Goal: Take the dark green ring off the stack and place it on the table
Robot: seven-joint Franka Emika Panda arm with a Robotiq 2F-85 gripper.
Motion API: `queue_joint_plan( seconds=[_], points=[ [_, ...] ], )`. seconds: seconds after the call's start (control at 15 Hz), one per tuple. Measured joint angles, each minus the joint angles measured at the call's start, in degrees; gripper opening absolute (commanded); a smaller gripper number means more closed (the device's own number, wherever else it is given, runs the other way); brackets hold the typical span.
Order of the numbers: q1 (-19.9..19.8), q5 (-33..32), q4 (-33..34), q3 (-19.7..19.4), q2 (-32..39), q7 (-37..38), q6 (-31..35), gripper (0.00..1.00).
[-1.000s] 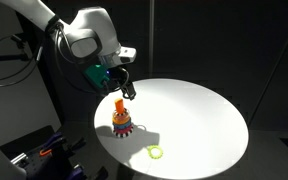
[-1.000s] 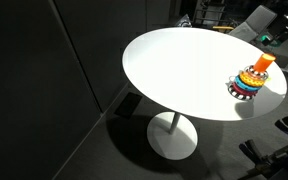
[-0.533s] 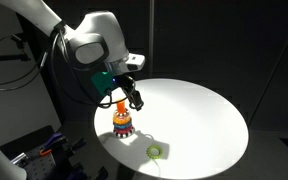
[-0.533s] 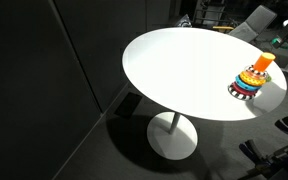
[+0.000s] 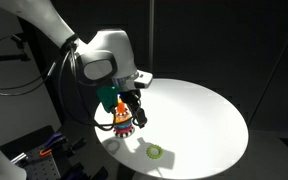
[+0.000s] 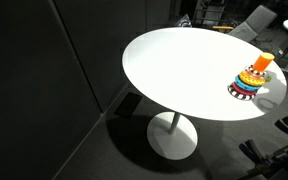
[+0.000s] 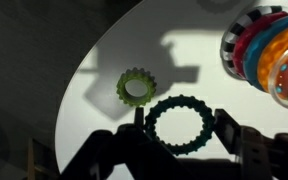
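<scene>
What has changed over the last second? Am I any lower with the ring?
Yes. The gripper has come down from above the stack to beside it, still well above the table. In the wrist view the dark green ring sits between its fingers, apparently gripped and not let go. The stack and the yellow-green ring stayed where they were.

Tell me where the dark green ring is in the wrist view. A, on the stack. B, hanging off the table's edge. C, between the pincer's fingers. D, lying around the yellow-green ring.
C: in the wrist view the dark green ring sits between the fingers of the pincer, apart from the stack and next to the yellow-green ring lying on the table.
</scene>
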Motion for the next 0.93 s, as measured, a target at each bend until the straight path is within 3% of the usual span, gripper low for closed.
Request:
queue_joint_plan(
  seconds=[0.53, 0.93],
  points=[
    [1.13, -12.70, 4.66, -6.56, 10.52, 10.18, 4.14, 0.45],
    [5.12, -13.71, 6.71, -10.11, 16.13, 12.38, 4.15, 0.45]
  ],
)
